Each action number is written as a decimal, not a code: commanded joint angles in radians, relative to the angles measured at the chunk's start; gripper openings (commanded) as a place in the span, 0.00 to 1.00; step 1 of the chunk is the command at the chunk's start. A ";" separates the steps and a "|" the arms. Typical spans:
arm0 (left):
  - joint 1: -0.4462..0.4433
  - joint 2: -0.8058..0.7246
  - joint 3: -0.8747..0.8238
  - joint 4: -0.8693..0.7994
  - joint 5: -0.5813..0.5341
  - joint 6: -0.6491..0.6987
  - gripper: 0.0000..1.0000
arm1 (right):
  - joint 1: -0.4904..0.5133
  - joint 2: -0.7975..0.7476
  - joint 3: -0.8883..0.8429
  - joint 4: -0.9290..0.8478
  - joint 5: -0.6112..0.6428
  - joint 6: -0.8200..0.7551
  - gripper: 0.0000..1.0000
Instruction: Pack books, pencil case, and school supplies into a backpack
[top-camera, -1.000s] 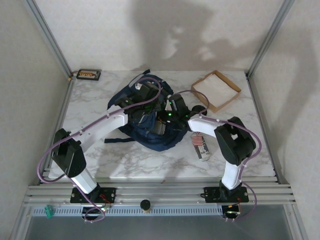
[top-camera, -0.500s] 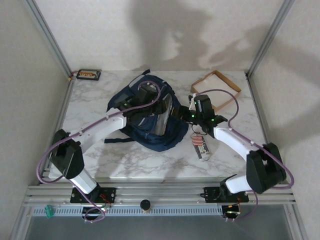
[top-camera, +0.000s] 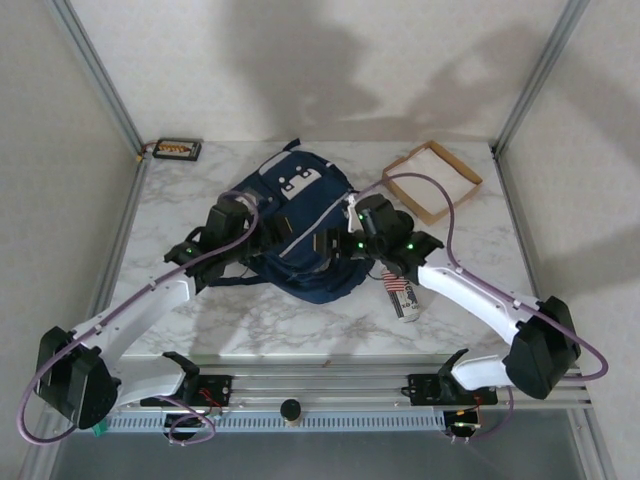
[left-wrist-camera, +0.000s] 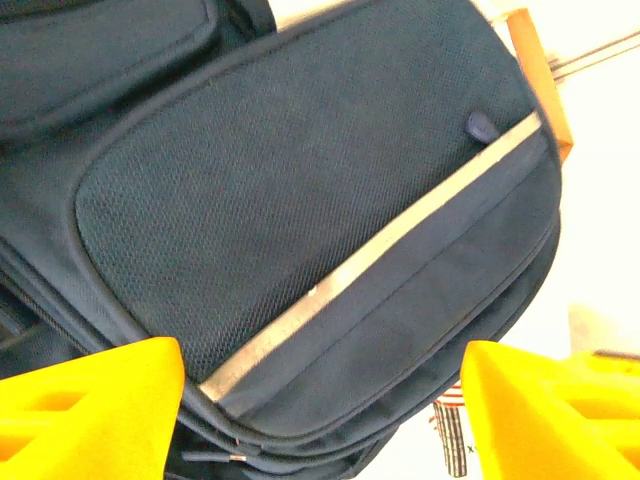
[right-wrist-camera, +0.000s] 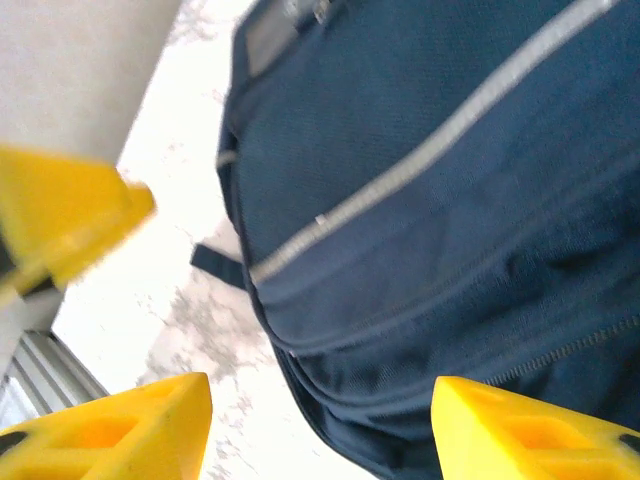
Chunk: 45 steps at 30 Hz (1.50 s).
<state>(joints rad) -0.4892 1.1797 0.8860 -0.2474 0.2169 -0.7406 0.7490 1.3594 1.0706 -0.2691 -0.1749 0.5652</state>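
The navy backpack (top-camera: 298, 225) lies flat in the middle of the table, with its white patch toward the back and its pale stripe (left-wrist-camera: 380, 250) across the front pocket. My left gripper (top-camera: 258, 240) stands open at its left side, yellow fingers (left-wrist-camera: 90, 410) wide apart over the pocket's edge (left-wrist-camera: 320, 400). On the backpack's right edge my right gripper (top-camera: 338, 245) is also open, holding nothing (right-wrist-camera: 320, 420). A red-and-white striped pencil case (top-camera: 403, 295) lies on the table just right of the backpack (right-wrist-camera: 450, 200). The books are out of view.
A shallow cardboard tray (top-camera: 432, 180) sits at the back right. A small dark box (top-camera: 175, 150) lies in the back left corner. Metal frame posts stand at both back corners, with the rail along the near edge.
The left gripper has moved from the top of the backpack to its left side. The left arm swung down and to the left; the right gripper moved from near the tray to the backpack's right edge. The backpack's front now shows.
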 joint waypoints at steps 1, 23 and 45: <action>0.015 -0.044 -0.020 0.034 -0.034 -0.061 0.74 | 0.026 0.056 0.056 0.008 0.034 0.041 0.59; 0.040 0.185 -0.193 0.345 -0.060 -0.347 0.52 | 0.273 0.158 0.045 -0.139 0.214 0.072 0.55; 0.068 0.253 -0.228 0.450 -0.024 -0.464 0.52 | 0.094 0.340 0.121 0.081 0.198 0.009 0.58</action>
<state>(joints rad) -0.4301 1.3731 0.6285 0.1242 0.1669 -1.1683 0.8516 1.7000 1.1580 -0.2874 0.0185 0.6125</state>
